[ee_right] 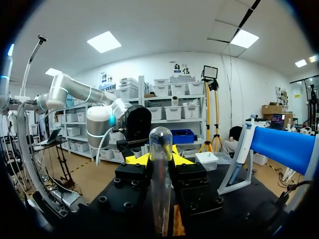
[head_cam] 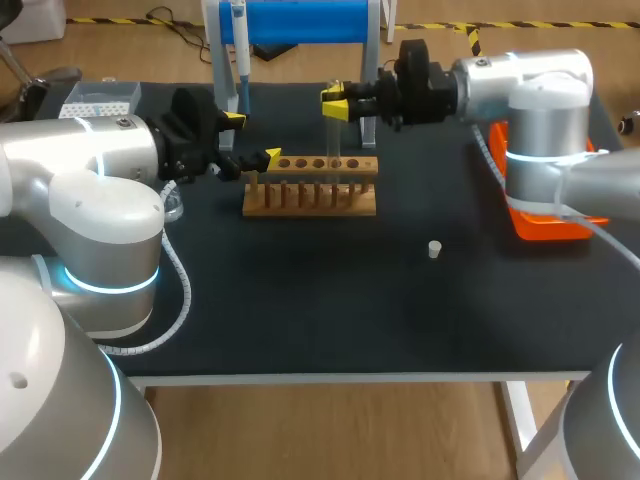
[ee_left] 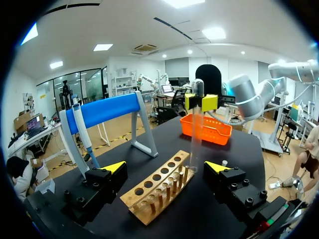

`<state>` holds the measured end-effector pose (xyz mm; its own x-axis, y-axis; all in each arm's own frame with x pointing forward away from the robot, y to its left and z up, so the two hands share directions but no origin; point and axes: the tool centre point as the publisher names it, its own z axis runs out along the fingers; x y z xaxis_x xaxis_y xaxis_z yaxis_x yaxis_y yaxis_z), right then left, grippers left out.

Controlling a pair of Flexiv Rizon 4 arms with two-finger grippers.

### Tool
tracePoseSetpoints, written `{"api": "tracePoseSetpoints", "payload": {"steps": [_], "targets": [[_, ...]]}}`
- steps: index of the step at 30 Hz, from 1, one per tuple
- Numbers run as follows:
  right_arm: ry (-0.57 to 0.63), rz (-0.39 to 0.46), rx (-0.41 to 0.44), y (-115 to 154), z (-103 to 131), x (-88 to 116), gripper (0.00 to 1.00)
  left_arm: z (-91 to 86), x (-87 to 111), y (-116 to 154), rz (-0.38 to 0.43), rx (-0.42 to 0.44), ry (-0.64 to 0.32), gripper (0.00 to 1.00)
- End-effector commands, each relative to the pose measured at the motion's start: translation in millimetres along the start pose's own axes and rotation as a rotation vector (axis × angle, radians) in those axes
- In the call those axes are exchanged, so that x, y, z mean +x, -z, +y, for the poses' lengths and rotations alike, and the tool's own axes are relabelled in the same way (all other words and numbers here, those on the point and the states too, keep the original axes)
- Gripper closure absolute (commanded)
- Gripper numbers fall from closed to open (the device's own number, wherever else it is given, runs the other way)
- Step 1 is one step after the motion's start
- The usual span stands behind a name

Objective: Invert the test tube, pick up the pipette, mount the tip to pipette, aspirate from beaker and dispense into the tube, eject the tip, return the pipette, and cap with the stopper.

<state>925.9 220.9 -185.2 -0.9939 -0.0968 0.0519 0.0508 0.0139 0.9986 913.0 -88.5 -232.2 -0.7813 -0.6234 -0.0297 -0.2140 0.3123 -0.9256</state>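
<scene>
Right wrist view: right hand (ee_right: 160, 159) holds test tube (ee_right: 160, 181) upright, dome up.

Test tube (ee_right: 160, 149), lower end off-frame

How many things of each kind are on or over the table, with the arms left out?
Test tube: 1
Wooden tube rack: 1
Pipette: 1
Blue pipette stand: 1
Orange basket: 1
White stopper: 1
Tip box: 1
Beaker, partly hidden: 1
Total: 8
</scene>
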Motion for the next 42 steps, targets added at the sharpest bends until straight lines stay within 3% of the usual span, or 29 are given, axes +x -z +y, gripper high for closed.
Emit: {"api": "tracePoseSetpoints", "payload": {"steps": [1, 22, 32, 42], "targets": [[0.0, -0.005, 0.003, 1, 1, 2, 1.0, 1.2, -0.3, -1, 0.002, 0.004, 0.0, 0.0], [0.0, -0.005, 0.003, 1, 1, 2, 1.0, 1.2, -0.3, -1, 0.002, 0.004, 0.0, 0.0], [-0.458, -0.018, 0.078, 2, -4, -18, 1.0, 1.2, -0.3, -1, 0.002, 0.004, 0.0, 0.0], [-0.834, -0.096, 0.136, 8, -15, -15, 1.0, 1.2, -0.3, -1, 0.002, 0.004, 0.0, 0.0]]}}
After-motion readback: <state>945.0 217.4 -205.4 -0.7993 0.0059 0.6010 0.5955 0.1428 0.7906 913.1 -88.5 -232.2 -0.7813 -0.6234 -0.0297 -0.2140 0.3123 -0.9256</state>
